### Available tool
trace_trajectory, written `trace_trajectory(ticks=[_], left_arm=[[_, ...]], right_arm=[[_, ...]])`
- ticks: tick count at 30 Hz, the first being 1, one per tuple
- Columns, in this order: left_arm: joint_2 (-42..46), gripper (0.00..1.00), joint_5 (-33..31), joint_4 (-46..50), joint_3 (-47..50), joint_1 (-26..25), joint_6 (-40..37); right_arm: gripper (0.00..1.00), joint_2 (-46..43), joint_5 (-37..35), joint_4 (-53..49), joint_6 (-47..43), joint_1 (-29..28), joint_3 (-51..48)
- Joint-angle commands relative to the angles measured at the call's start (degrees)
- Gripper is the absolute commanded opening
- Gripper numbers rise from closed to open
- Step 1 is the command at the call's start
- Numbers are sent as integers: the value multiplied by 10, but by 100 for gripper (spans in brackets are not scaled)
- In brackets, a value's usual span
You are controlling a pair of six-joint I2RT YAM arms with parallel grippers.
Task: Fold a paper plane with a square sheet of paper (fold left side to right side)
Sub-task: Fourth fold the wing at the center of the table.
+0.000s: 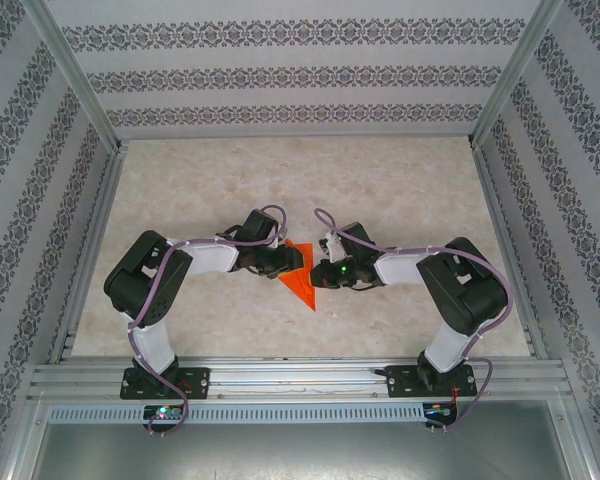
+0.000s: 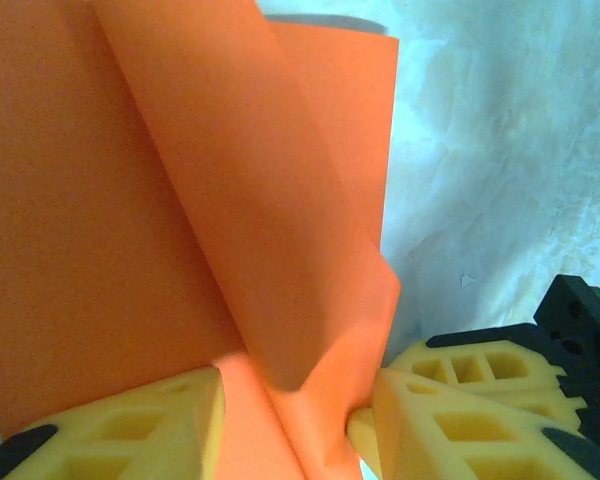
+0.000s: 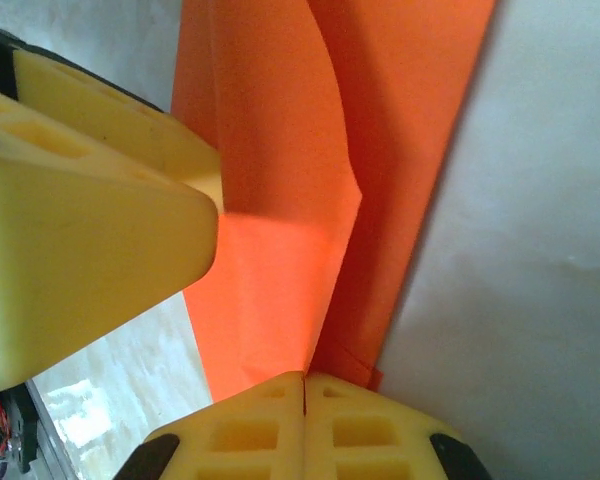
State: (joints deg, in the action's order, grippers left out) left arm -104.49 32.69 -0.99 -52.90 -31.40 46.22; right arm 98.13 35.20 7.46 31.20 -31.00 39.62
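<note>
The orange-red sheet of paper (image 1: 302, 286) lies mid-table between both grippers, folded to a dart-like shape with its sharp point toward the near edge. My left gripper (image 1: 288, 262) comes from the left. In its wrist view the gripper (image 2: 295, 435) has yellow jaws standing apart, and the paper (image 2: 260, 230) shows in the gap. My right gripper (image 1: 323, 272) meets it from the right. In the right wrist view this gripper (image 3: 304, 400) is shut on the paper's (image 3: 280, 200) edge at a crease. A left finger (image 3: 90, 200) presses close by.
The marbled tabletop (image 1: 280, 180) stretches behind and to both sides of the grippers. Patterned walls enclose it on three sides. An aluminium rail (image 1: 300, 375) carrying both arm bases runs along the near edge. The right gripper's black body (image 2: 580, 340) sits close beside the left fingers.
</note>
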Motion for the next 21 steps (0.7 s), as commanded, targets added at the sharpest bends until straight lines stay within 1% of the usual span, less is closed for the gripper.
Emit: trace_trajectory(ticks=[1,9,21], left_arm=[[-22,45,-35,32,7,-5,-10],[-21,45,-34,31,8,-5,-10],[-21,45,-35,32,7,-5,-11]], right_arm=[[0,-15,2,-10,1,-7,-5],[0,-16,-20,-19,0,-7,-6],[0,-14,-30,-34,-4,1,3]])
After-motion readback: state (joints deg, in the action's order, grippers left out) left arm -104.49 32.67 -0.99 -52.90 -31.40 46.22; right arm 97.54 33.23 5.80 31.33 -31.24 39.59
